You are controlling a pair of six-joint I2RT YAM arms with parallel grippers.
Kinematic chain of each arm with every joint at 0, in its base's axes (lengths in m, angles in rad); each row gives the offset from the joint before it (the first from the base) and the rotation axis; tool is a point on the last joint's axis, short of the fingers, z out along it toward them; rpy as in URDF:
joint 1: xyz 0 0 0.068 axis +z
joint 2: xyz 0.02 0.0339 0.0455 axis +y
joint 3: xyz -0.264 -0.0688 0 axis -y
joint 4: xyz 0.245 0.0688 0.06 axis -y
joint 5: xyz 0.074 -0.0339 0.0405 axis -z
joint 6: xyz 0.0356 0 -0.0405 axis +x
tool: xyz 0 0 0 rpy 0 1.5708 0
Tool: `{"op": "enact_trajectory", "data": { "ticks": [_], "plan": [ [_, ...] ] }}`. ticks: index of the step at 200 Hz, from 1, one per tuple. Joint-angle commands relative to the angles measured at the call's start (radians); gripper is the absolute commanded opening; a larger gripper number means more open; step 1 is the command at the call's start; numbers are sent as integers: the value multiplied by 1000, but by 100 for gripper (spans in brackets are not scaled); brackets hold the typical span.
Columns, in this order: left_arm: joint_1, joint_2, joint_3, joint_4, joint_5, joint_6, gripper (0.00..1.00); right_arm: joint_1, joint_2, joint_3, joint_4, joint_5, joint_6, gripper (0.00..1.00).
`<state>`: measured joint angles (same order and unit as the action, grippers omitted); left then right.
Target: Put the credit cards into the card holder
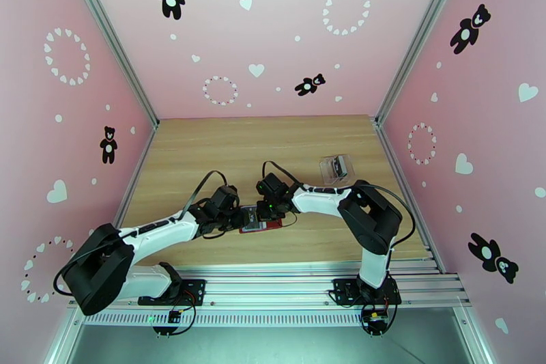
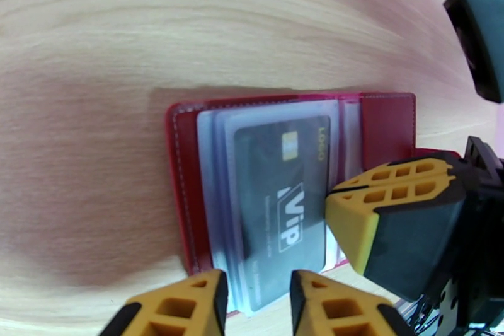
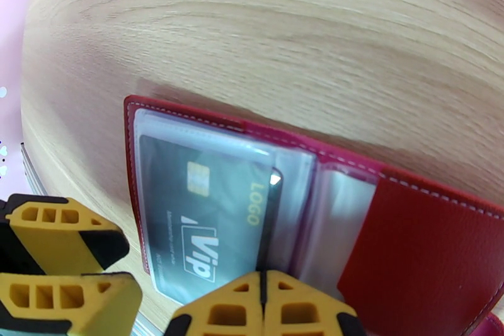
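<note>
We see the red card holder (image 1: 274,224) lying open on the worktop (image 1: 225,147), towards its near edge, with the jaws of both arms meeting over it. In the left wrist view, a dark credit card (image 2: 280,205) marked "Vip" and "LOGO" sits inside a clear sleeve (image 2: 214,192) on one half of the holder.

The left jaws stand narrowly parted and grip nothing. The near edge of the sleeve and card lies in the gap between their fingers (image 2: 183,306), and we cannot tell whether they touch it.

The right jaws are closed tip to tip, with nothing between them. Their fingers (image 3: 296,309) sit on the clear sleeves just beside the card's "LOGO" edge, close to the holder's fold.

A clear plastic box (image 1: 336,167) stands well apart from the holder, towards the right rear of the worktop.
</note>
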<state>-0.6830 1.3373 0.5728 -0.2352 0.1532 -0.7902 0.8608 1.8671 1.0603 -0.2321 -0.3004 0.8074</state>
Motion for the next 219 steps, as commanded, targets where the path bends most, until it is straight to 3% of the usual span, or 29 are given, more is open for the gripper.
{"op": "enact_trajectory", "data": {
  "ticks": [1, 219],
  "plan": [
    [2, 17, 16, 28, 25, -2, 32, 4, 43, -29, -28, 15, -8, 3],
    [-30, 57, 65, 24, 22, 6, 31, 4, 26, -44, -15, 9, -4, 3]
  ]
}}
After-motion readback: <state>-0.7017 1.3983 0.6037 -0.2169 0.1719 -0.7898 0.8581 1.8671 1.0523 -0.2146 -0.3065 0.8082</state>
